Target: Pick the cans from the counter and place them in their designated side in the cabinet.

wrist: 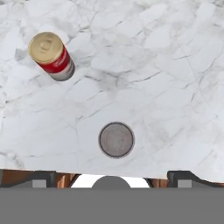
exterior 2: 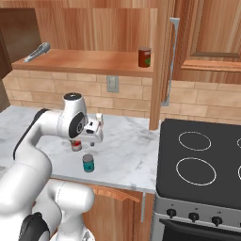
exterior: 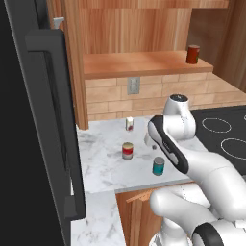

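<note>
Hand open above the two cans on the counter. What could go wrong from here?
1. The teal can stands close to the counter's front edge; an off-centre descent of the open hand might knock it off.
2. The red can stands nearby, so a wide approach may clip it.
3. A dark red can already sits on the cabinet shelf; placing there could bump it.

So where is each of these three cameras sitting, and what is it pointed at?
Left base view: behind the arm's left, facing the counter; arm at lower right.
Right base view: behind its right, facing counter and stovetop; arm at lower left.
Hand view: straight down over the teal can; open end effector at bottom.
Shared: teal can, red can.
</note>
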